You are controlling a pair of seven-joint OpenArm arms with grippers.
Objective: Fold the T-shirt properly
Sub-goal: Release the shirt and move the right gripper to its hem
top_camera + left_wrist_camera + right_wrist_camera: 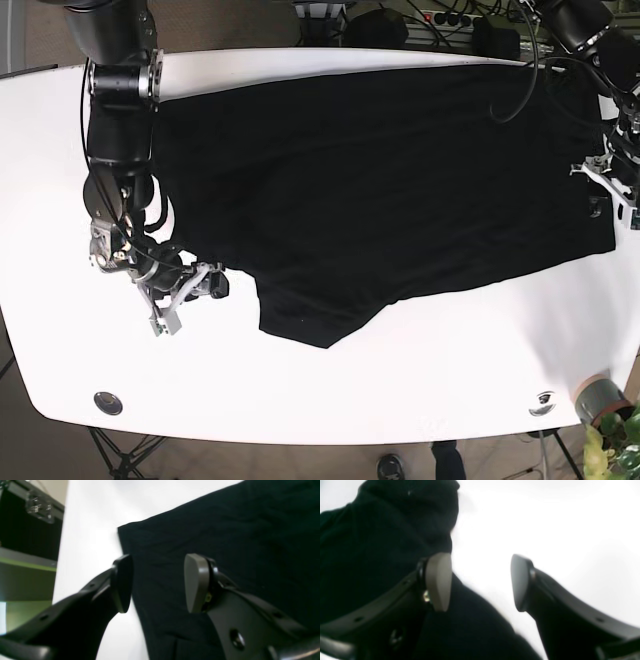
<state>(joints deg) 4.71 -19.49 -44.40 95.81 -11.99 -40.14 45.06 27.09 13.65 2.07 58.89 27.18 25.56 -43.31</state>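
White tabletop (pixel 330 390) fills the base frame; a black cotton T-shirt (pixel 380 190) lies spread across its upper half; soft, limp, best pinched at hem corners; left gripper (pixel 157 582) and right gripper (pixel 480 582) both spread, empty.

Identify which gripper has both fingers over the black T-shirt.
Neither: the left gripper has only one finger over the T-shirt. The right gripper straddles its edge.

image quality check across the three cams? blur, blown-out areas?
Right wrist: soft and blurred, white table blown out, black cotton T-shirt a detail-free mass. Left wrist: sharper, faint shirt wrinkles visible, table overexposed. Base: evenly lit, sharpest; shirt folds hard to read against black.
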